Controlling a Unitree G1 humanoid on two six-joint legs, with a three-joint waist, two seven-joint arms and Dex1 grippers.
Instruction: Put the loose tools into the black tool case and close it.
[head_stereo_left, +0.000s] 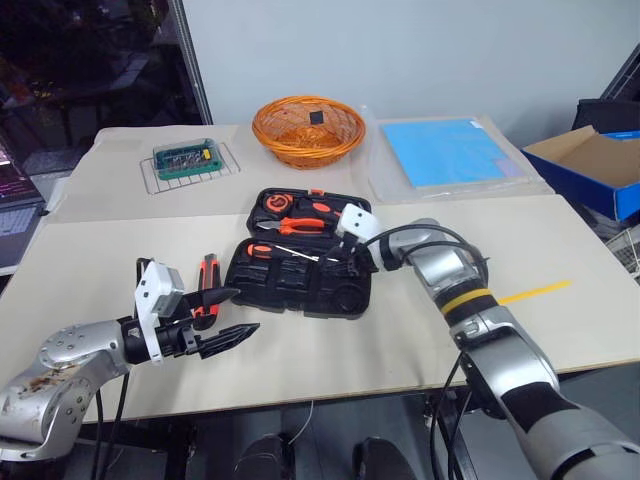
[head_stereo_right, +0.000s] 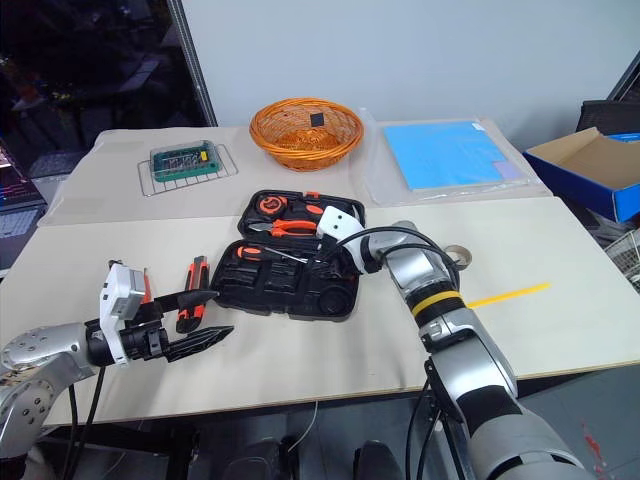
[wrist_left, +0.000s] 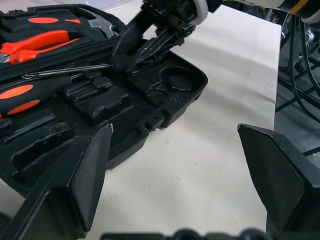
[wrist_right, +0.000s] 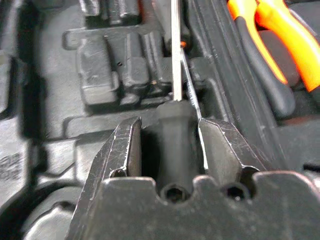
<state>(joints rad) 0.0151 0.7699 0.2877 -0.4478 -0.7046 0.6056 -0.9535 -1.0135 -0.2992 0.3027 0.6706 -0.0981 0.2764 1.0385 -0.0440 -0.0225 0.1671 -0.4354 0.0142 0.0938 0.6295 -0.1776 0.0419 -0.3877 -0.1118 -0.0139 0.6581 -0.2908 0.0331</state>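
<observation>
The black tool case (head_stereo_left: 300, 262) lies open mid-table with no words I can read, the right gripper (wrist_right: 170, 145) closing on a screwdriver (wrist_left: 65, 71) at its 3 o'clock edge, the left gripper's (head_stereo_left: 226, 318) fingers wide apart at 8 o'clock.

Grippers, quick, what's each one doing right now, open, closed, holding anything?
Left gripper: open, holding nothing, beside the black tool case.
Right gripper: closing on a screwdriver over the case.

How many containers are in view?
4: black tool case open mid-table, orange basket behind it, green box back left, blue cardboard box far right.
</observation>
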